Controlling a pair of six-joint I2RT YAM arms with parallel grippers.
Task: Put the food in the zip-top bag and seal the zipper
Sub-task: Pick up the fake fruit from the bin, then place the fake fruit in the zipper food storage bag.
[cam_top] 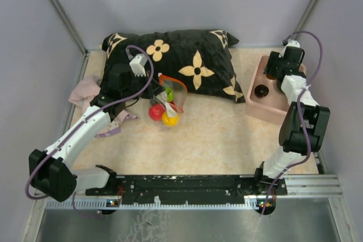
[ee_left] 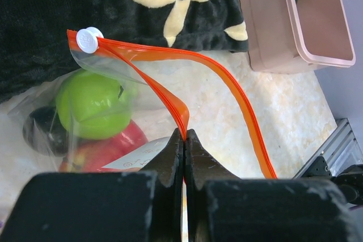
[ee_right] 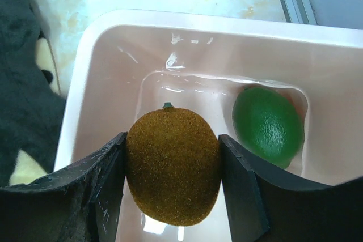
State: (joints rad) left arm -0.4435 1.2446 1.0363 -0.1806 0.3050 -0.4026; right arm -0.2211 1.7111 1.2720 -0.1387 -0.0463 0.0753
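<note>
The clear zip-top bag [cam_top: 172, 99] lies in front of the pillow with its mouth open. Its orange zipper [ee_left: 227, 77] has a white slider [ee_left: 88, 39] at one end. My left gripper [ee_left: 185, 134] is shut on the near strip of the zipper. Inside the bag are a green fruit [ee_left: 93, 103], a red one [ee_left: 108, 151] and a dark one [ee_left: 42, 131]; a yellow piece [cam_top: 169, 119] also shows from above. My right gripper [ee_right: 173, 162] is down in the pink bin [ee_right: 85, 72], shut on a brownish-orange fruit. A green lime [ee_right: 267, 124] lies beside it.
A black pillow with cream flowers [cam_top: 187, 63] lies across the back of the table. The pink bin [cam_top: 253, 101] stands at the right, near the pillow's corner. A pinkish cloth [cam_top: 85, 92] lies at the left under my left arm.
</note>
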